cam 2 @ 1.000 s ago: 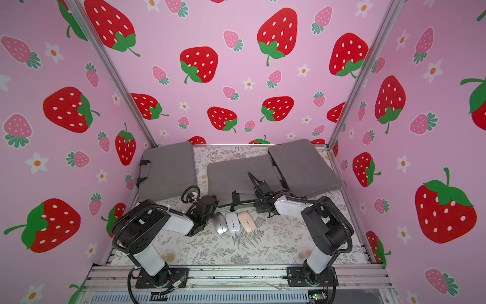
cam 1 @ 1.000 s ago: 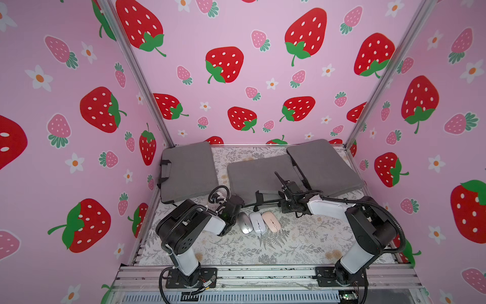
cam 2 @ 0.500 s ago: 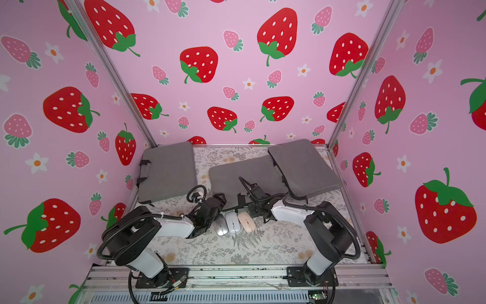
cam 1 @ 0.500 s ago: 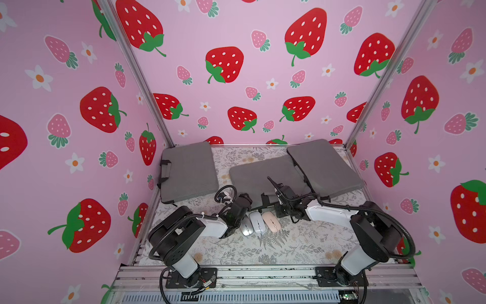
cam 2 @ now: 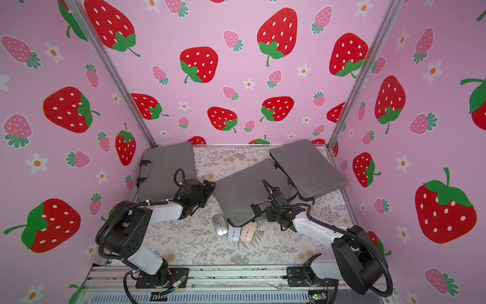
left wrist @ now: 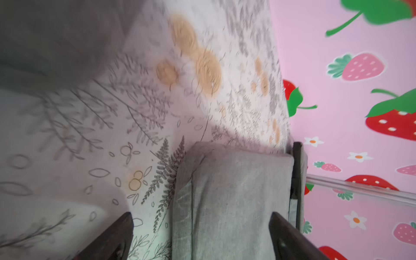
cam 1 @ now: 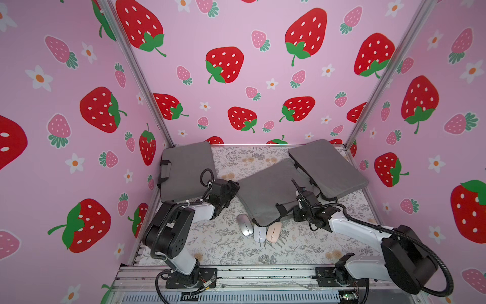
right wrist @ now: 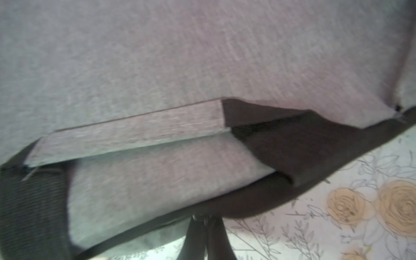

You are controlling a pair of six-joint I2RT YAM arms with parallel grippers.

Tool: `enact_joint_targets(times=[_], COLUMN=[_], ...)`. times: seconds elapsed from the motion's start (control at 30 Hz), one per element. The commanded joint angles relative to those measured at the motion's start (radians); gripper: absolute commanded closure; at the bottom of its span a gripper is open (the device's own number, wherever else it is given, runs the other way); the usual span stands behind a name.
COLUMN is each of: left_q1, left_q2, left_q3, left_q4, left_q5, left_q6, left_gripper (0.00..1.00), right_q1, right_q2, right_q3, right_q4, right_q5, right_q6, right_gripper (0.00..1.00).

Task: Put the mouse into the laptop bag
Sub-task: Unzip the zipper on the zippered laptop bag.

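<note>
Three mice (cam 1: 259,233) at laptop bag (cam 1: 265,194) edge; left tool (left wrist: 200,216) wide; right tool (right wrist: 203,219) pinching bag.

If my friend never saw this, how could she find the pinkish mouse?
Find the middle grey laptop bag of the three on the flowery table. Three mice sit in a row at its near corner. Yours is the peach-pink mouse at the end towards the right arm; its neighbours are the white mouse and the silver mouse.

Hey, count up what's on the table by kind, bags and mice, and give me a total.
Grey laptop bags: 3 (left bag, middle bag, right bag)
Mice: 3 (silver mouse, white mouse, pink mouse)
Total: 6
</note>
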Motion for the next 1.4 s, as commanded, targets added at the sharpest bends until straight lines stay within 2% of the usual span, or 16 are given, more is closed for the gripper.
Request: enact_joint_targets(times=[0.0, 0.1, 0.13, 0.17, 0.27, 0.37, 0.5, 0.7, 0.9, 0.93, 1.03, 1.07, 1.13, 1.23, 1.3, 1.37], left_q1=[-0.005, -0.023, -0.034, -0.043, -0.058, -0.055, -0.046, -0.053, -0.114, -0.140, -0.226, -0.251, -0.276, -0.280, -0.279, -0.275], left_q2=[0.101, 0.157, 0.173, 0.188, 0.220, 0.196, 0.056, -0.148, -0.146, -0.131, -0.086, -0.064, -0.003, 0.135, 0.228, 0.294], left_q3=[0.051, 0.084, 0.099, 0.111, 0.117, 0.044, -0.105, -0.262, -0.118, -0.108, -0.085, -0.063, -0.011, 0.055, 0.086, 0.104], left_q4=[0.053, 0.076, 0.069, 0.069, 0.079, 0.128, 0.146, 0.079, -0.052, -0.038, 0.020, 0.017, 0.009, 0.083, 0.151, 0.194], left_q5=[0.151, 0.158, 0.151, 0.148, 0.125, 0.069, -0.073, -0.222, -0.135, -0.135, -0.169, -0.172, -0.154, -0.091, -0.074, -0.067], left_q6=[-0.012, -0.020, -0.018, -0.013, -0.036, -0.075, -0.101, -0.130, -0.021, -0.024, -0.045, -0.047, -0.058, -0.095, -0.135, -0.172], left_gripper=[0.07, 0.09, 0.17, 0.33, 0.99, 1.00, 1.00, 1.00, 0.97, 0.86, 0.37, 0.27, 0.24, 0.42, 0.73, 0.96], right_q1=[-0.016, -0.021, -0.022, -0.022, -0.022, -0.022, -0.009, 0.003, -0.057, -0.068, -0.114, -0.129, -0.145, -0.145, -0.136, -0.119], right_q2=[-0.003, 0.006, 0.009, 0.018, 0.069, 0.149, 0.291, 0.499, 0.548, 0.551, 0.566, 0.573, 0.594, 0.606, 0.591, 0.563], right_q3=[0.004, 0.009, 0.011, 0.014, 0.040, 0.103, 0.252, 0.540, 0.632, 0.632, 0.628, 0.632, 0.646, 0.656, 0.623, 0.578], right_q4=[-0.002, 0.002, 0.010, 0.019, 0.061, 0.092, 0.118, 0.030, -0.028, -0.031, -0.034, -0.033, -0.035, -0.050, -0.034, -0.026], right_q5=[0.014, 0.018, 0.015, 0.010, -0.027, -0.071, -0.121, -0.097, -0.072, -0.073, -0.087, -0.098, -0.124, -0.151, -0.173, -0.157], right_q6=[0.017, 0.016, 0.014, 0.013, 0.004, -0.007, -0.042, -0.124, -0.174, -0.179, -0.194, -0.201, -0.225, -0.247, -0.247, -0.255], right_gripper=[1.00, 1.00, 1.00, 1.00, 1.00, 1.00, 1.00, 1.00, 1.00, 1.00, 1.00, 1.00, 1.00, 1.00, 1.00, 1.00])
